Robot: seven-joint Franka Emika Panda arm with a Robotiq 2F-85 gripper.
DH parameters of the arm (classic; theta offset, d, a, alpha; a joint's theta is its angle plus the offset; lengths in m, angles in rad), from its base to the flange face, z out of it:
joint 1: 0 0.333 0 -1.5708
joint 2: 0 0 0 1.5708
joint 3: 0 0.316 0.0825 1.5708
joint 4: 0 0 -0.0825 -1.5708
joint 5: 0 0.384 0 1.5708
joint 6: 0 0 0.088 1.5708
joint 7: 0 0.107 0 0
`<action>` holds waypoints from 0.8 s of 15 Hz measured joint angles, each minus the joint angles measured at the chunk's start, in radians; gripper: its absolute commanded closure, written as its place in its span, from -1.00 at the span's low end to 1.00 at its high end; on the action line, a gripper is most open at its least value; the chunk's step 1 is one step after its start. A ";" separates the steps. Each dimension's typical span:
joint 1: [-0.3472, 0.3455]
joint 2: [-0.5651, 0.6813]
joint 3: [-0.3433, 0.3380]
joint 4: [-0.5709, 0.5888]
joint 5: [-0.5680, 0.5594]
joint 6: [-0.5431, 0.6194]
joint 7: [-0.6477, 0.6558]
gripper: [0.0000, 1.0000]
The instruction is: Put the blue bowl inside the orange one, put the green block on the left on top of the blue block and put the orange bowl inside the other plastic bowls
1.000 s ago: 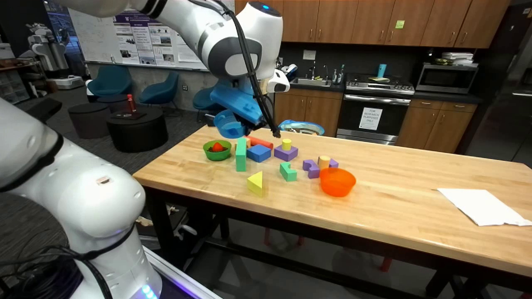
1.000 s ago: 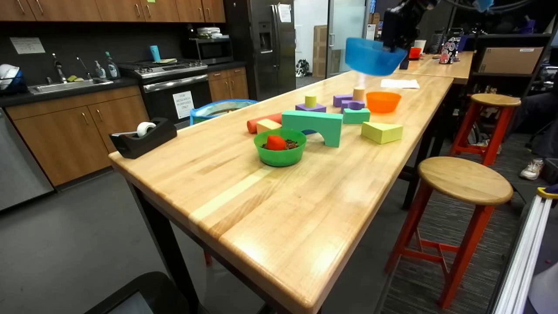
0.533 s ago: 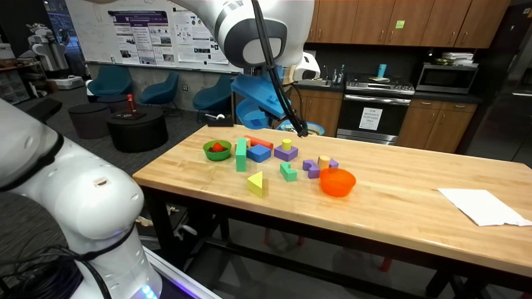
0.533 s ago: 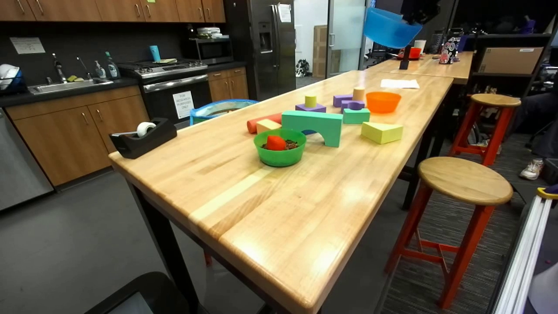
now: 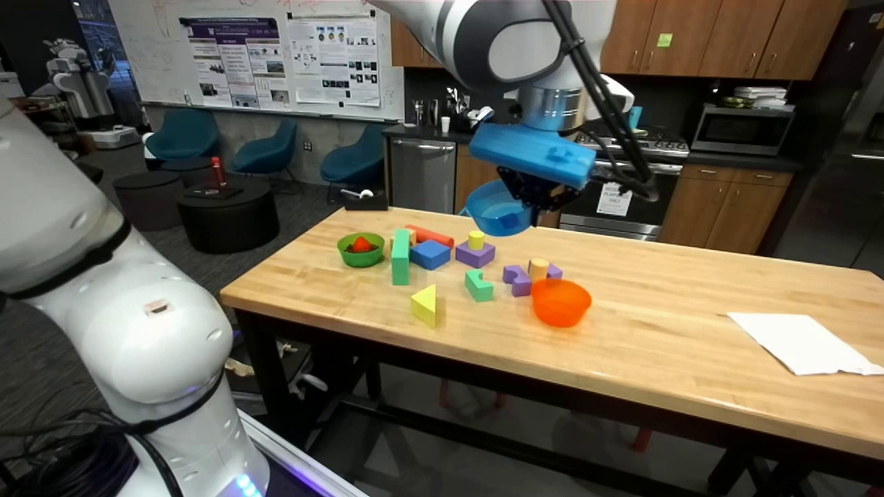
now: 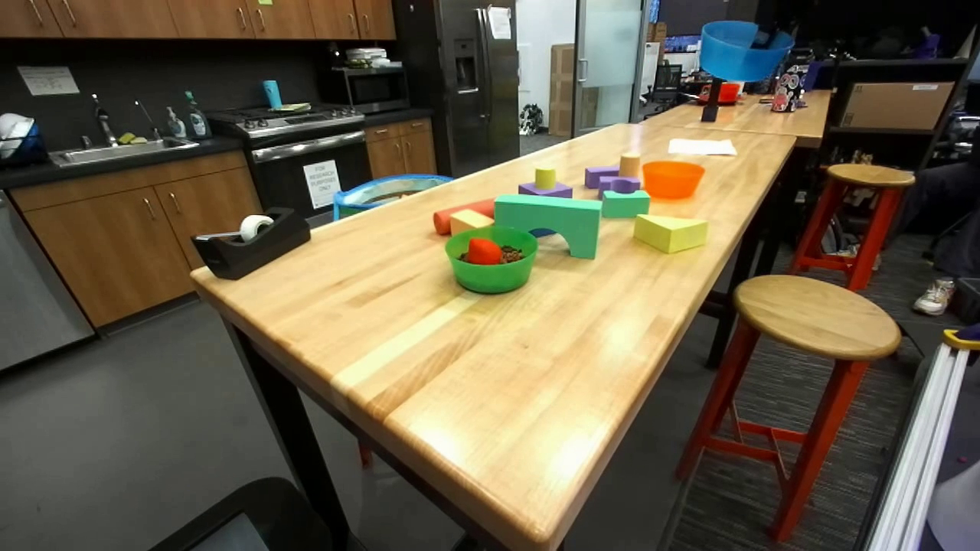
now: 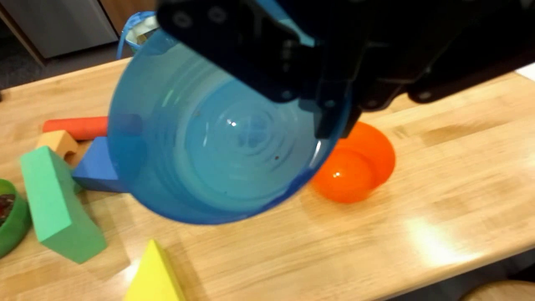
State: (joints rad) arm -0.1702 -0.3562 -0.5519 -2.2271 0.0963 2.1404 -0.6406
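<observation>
Blue plastic bowl is up in the air, hanging from your gripper, jaws pinched narrow on its rim. You have it a bit tilted, inside facing the wrist camera. It is well clear of the table in both exterior views. Orange bowl stands upright on the table; from the wrist you see it partly hidden behind the blue rim and your gripper. Notched purple block and tan cylinder just beside it, another purple block next to those; touching the orange bowl or not, you can't tell. Green arch stands on its legs just beside the blue block, which lies flat on the table. Small green block, notched, sits between the arch and the orange bowl. Green bowl is upright on the arch's other side, red lump and brown bits inside. Rest of your table: yellow wedge, red cylinder on its side, tan block near the arch, third purple block with a yellow cylinder on top, white paper well apart from the blocks, tape dispenser at a corner.
</observation>
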 measured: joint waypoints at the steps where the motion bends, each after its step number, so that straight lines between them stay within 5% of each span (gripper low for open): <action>1: -0.007 0.038 -0.013 0.047 0.000 -0.017 -0.020 0.98; 6: -0.041 0.244 -0.047 0.264 0.033 -0.126 -0.116 0.98; 12: -0.148 0.490 0.003 0.470 0.237 -0.239 -0.317 0.98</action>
State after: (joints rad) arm -0.3179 0.1338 -0.5491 -1.7575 0.3332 1.9012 -0.9573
